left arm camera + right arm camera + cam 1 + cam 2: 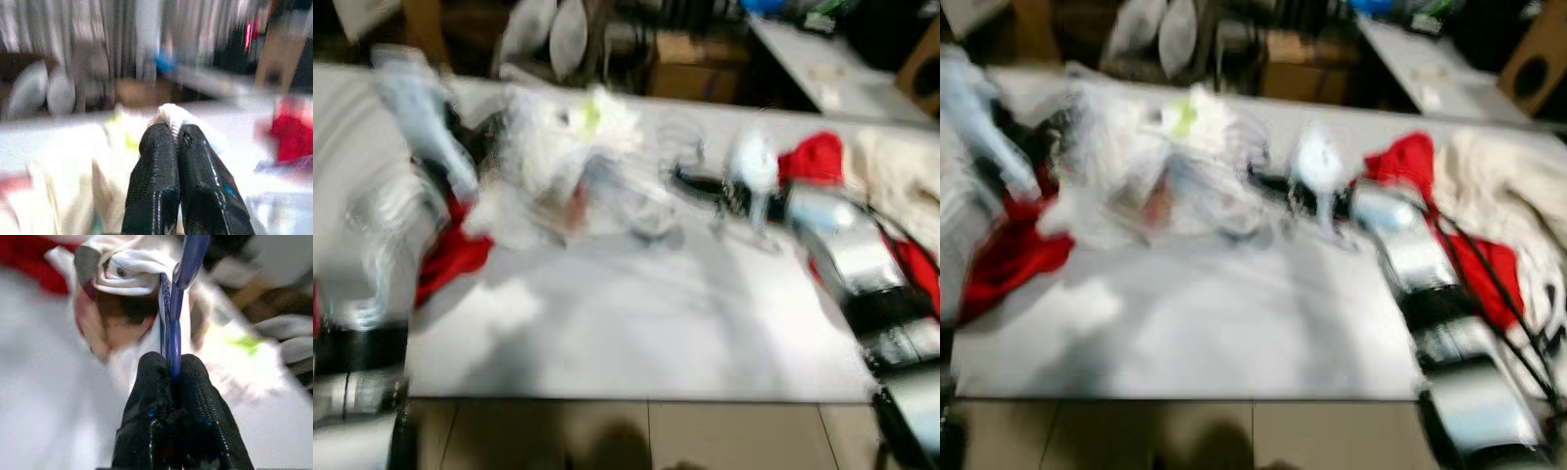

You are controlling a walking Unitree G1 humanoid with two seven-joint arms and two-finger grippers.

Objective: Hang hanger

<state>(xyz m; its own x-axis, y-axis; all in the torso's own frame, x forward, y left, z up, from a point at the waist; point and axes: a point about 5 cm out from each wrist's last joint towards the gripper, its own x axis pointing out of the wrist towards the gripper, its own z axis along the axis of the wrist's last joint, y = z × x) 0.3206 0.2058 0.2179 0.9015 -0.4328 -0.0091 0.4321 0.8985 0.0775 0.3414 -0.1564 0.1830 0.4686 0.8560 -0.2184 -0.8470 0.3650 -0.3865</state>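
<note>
Status: the hanger (172,308) is in my right gripper (172,377), not yet hung. In the right wrist view both black fingers are pressed together on its thin blue stem, which rises from the pinch toward a white garment with a button (128,269) that lies behind it. I judge the pick-up done; the carry and the hanging itself are left. No rail or hook can be made out anywhere, so where it goes I cannot tell.

Head views are heavily blurred. Before me is a white table (636,333), its near edge running along a tiled floor (705,431). Along the far half lies a jumble of laundry: a pale heap with a yellow-green patch (592,117) near the far middle, red cloth (455,255) by the left edge, more red cloth (815,157) and a cream pile (1498,191) toward the far right corner.

Arm pose: my right arm (1430,284) reaches forward over the right side of the table, forearm low, gripper pointing left toward the pale heap. My left arm (367,323) is raised at the left edge; my left gripper (177,161) has its fingers closed together, with white cloth pinched between their tips, pointing across the pale heap.

Risk note: the hanger may tilt in the pinch.
</note>
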